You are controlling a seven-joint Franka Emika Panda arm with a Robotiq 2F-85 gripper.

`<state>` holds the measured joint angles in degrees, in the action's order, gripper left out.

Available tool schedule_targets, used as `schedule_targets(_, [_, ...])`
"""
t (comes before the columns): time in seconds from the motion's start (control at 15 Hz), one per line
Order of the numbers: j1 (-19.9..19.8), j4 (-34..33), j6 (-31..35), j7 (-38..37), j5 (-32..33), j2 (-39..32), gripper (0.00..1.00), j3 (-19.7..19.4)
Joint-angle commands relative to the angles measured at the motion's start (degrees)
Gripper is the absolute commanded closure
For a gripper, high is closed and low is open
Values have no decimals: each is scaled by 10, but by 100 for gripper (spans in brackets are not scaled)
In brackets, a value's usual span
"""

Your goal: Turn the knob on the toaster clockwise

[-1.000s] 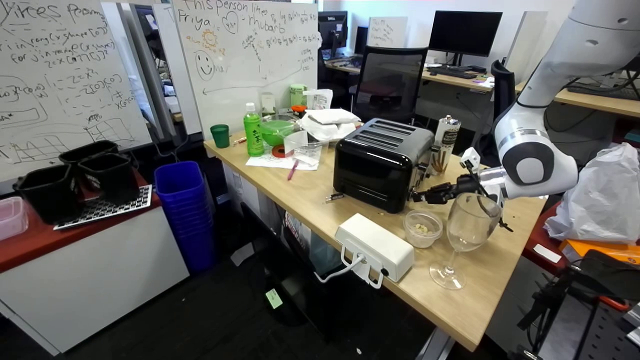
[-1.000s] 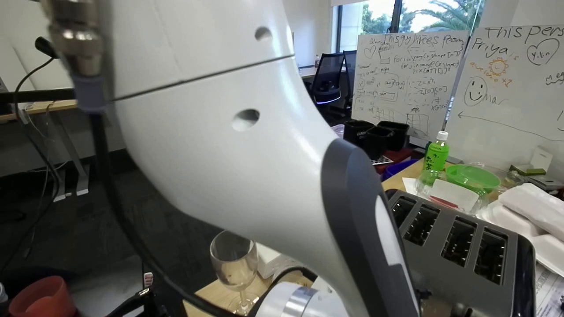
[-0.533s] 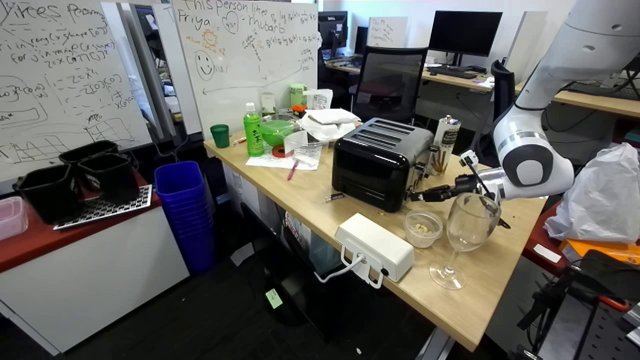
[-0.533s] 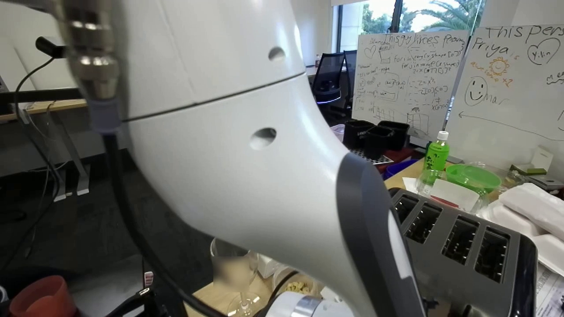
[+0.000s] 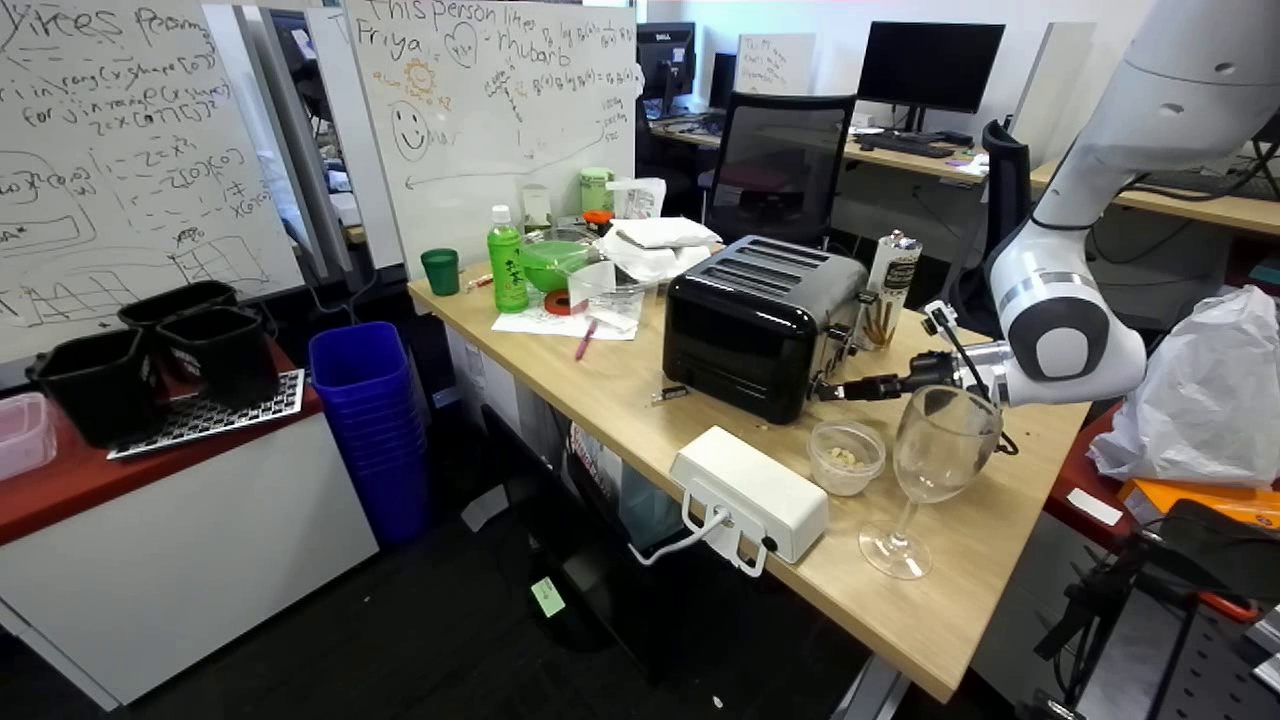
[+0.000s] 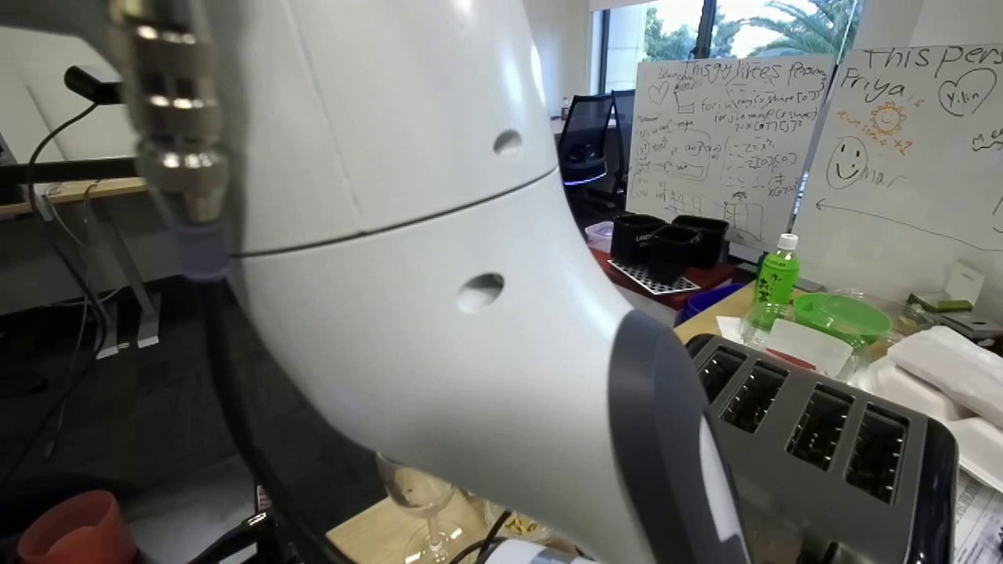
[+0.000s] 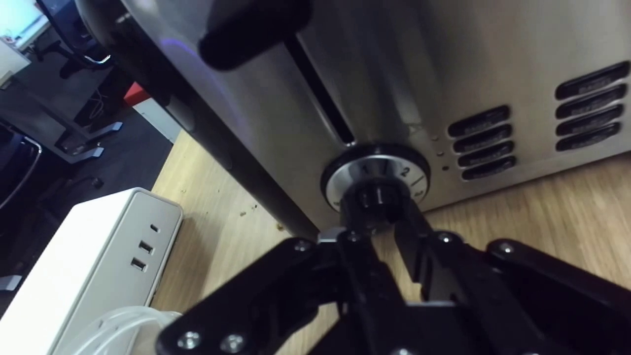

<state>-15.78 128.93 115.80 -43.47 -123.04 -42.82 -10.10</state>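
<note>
The black toaster [image 5: 740,340] stands on the table with its steel control face toward the gripper. Its slotted top shows in an exterior view [image 6: 823,501]. In the wrist view the toaster's face [image 7: 394,88] shows a lever, buttons and, low down, a black knob [image 7: 378,193] on a silvery numbered dial. The figures 1 and 2 show at the dial's top. My gripper [image 7: 380,211] has one finger on each side of the knob and seems closed on it. In an exterior view the gripper [image 5: 828,390] reaches the toaster's lower near corner; the knob is mostly hidden there.
A white power box [image 5: 750,490] sits at the table edge. A small plastic tub [image 5: 845,460] and a wine glass [image 5: 940,450] stand close below the gripper. A tall container [image 5: 890,285] stands behind it.
The gripper has moved a little toward the toaster, and the arm has sunk slightly. The toaster has shifted very slightly away from the gripper.
</note>
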Motion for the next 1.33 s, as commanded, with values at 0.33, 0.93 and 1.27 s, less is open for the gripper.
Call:
schedule_targets(0.33, [-46,-15,-76,-87,-16,-14,95,8])
schedule_targets(0.93, [-53,-21,-121,-162,-13,-33,95,3])
schedule_targets(1.27, [-60,-20,-129,-216,-10,-36,95,7])
